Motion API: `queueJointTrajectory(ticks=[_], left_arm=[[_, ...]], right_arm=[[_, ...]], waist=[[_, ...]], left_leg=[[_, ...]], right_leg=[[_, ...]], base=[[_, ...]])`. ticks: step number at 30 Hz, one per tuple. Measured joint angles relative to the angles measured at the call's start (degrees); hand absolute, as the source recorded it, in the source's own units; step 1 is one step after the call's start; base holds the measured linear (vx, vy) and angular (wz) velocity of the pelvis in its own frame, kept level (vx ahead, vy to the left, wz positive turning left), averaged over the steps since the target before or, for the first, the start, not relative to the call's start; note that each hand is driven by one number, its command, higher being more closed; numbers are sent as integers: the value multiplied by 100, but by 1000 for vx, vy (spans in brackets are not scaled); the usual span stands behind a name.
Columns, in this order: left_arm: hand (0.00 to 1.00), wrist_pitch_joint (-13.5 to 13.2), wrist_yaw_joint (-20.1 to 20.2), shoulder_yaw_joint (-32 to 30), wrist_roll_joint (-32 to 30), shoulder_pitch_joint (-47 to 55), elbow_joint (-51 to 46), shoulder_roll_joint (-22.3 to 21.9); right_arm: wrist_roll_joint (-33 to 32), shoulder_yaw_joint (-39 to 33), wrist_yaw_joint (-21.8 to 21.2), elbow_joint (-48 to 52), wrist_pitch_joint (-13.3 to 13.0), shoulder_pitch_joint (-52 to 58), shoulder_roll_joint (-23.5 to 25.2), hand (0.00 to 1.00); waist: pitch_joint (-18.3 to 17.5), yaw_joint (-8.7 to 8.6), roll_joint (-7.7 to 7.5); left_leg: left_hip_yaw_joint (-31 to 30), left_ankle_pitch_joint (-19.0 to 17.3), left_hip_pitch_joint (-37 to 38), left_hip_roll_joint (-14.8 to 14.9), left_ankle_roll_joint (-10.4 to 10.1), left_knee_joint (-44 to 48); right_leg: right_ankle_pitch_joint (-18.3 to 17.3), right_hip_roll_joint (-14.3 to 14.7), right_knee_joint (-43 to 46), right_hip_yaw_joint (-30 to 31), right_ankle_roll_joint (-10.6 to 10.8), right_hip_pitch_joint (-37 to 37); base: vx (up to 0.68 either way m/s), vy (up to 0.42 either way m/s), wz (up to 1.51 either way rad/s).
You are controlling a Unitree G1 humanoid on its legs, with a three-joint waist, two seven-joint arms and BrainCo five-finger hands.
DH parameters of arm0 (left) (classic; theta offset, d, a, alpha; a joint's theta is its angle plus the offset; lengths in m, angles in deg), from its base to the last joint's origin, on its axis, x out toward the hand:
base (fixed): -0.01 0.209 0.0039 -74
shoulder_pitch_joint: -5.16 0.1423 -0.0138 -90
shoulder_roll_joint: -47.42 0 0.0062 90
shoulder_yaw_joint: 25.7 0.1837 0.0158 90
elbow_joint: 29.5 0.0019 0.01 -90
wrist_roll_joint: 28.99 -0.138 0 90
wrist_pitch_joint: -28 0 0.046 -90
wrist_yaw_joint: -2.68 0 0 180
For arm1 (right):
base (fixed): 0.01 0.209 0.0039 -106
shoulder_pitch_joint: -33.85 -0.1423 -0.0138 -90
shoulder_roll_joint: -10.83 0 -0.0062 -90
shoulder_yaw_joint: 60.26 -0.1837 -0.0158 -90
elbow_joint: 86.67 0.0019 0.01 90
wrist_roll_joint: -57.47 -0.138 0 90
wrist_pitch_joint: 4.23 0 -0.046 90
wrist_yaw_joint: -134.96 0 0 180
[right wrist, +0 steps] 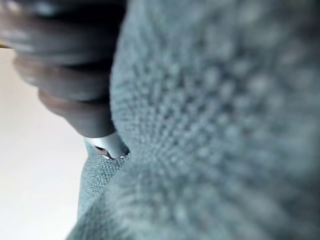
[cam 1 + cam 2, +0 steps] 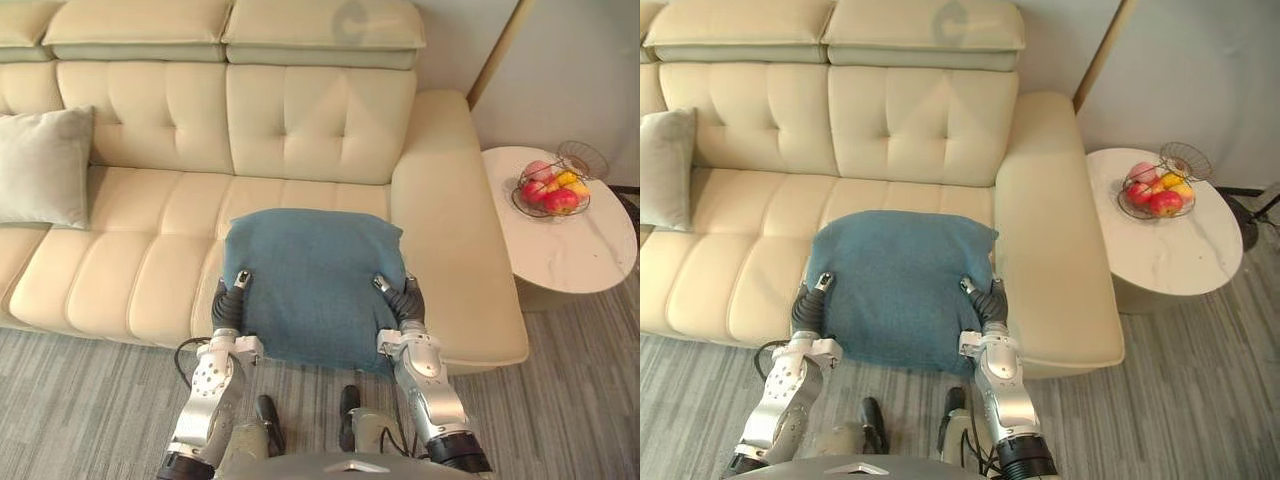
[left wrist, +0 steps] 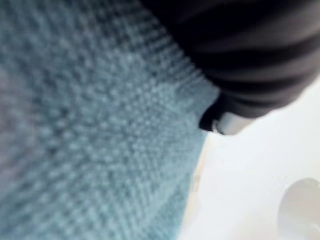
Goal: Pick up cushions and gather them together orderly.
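Pickup looks done, gathering not. You hold the blue cushion [image 2: 312, 280] over the front seat edge of the sofa [image 2: 150, 270], toward its right end. The grey cushion [image 2: 45, 165] leans on the sofa backrest at the far left end, well apart. Left to do, I judge: set blue down neatly at the sofa's right end, by the armrest. Left hand [image 2: 230, 305] and right hand [image 2: 405, 300] each pinch a side edge, thumb on top, fingers hidden underneath. Forearms reach forward, roughly parallel.
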Motion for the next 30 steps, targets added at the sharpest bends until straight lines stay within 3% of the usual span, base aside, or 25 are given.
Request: queueJointTrajectory(ticks=[1,2,3,6,8,10,12,13,14,15,16,18,24,30], left_arm=[[100,3,4,52,-15,-11,0,-2],[100,48,149,273,-43,44,-4,-31],[100,49,210,280,-42,92,-40,-43],[100,49,248,263,-39,228,-281,-100],[100,46,270,261,-43,302,-481,-138],[100,46,363,264,-76,321,-512,-224],[100,44,369,265,-107,312,-512,-256],[100,44,370,283,-110,312,-504,-253],[100,44,369,326,-110,334,-485,-258],[100,44,370,330,-111,329,-456,-216],[100,48,369,342,-113,329,-405,-124],[100,48,369,363,-108,329,-383,34],[100,46,364,361,-113,326,-238,183],[100,49,208,390,-275,247,-159,255]], right_arm=[[0,-45,-1,40,-1,57,-8,100],[-41,-180,13,397,1,600,-6,100],[-130,-171,17,828,1,969,45,100],[-170,-153,19,1469,0,1254,16,100],[-177,-154,21,1638,-10,1304,23,100],[-180,-213,27,1765,-16,1322,27,100],[-180,-236,31,1764,-23,1321,26,100],[-174,-262,31,1743,-24,1322,22,100],[-171,-305,31,1731,-22,1330,19,100],[-160,-311,30,1654,-22,1313,65,100],[-155,-312,28,1521,-18,1369,209,100],[-109,-313,28,1504,-18,1427,374,100],[-89,-303,26,919,-19,1188,420,100],[358,-249,152,376,2,724,243,100]], waist=[[2,-19,3],[20,-27,46],[15,65,42],[-61,201,166],[-58,248,127],[-111,334,105],[-145,374,106],[-175,400,153],[-268,424,309],[-279,425,242],[-345,372,-16],[-375,329,-320],[-430,309,-387],[-466,153,-321]], left_leg=[[-53,-73,4,-4,-37,26],[-213,-217,251,74,-81,298],[-15,-333,-16,280,-92,1303],[401,-334,-396,799,-81,2632],[436,-353,-527,911,18,2990],[179,-783,-514,928,4,2578],[-228,-787,-483,792,-113,1772],[-586,-422,-338,717,-227,883],[-737,295,-246,739,-310,391],[-729,258,-213,734,-531,379],[-568,277,-106,529,-451,240],[-325,282,11,282,-328,78],[-13,324,254,56,-207,-266],[200,801,244,55,-251,-955]], right_leg=[[-115,19,81,-38,12,28],[-423,-37,129,-258,19,513],[-573,-26,194,-361,60,736],[-719,88,200,-299,18,953],[-726,98,82,-180,-2,1072],[-673,77,-107,49,45,1204],[-596,47,-208,191,106,1231],[-534,76,-328,342,215,1235],[-477,165,-452,505,331,1257],[-451,152,-518,596,392,1276],[-299,-46,-690,685,502,1284],[-243,-303,-805,910,545,1261],[-71,-457,-911,1285,579,1120],[25,-349,-1116,1645,642,695]], base=[[178,-34,66],[237,-48,69],[267,-102,65],[168,-41,-14],[111,26,-34],[162,71,-47],[133,123,-48],[173,250,-82],[182,285,-76],[192,280,-60],[171,250,-35],[134,240,-29],[-8,125,-29],[-93,-46,-23]])
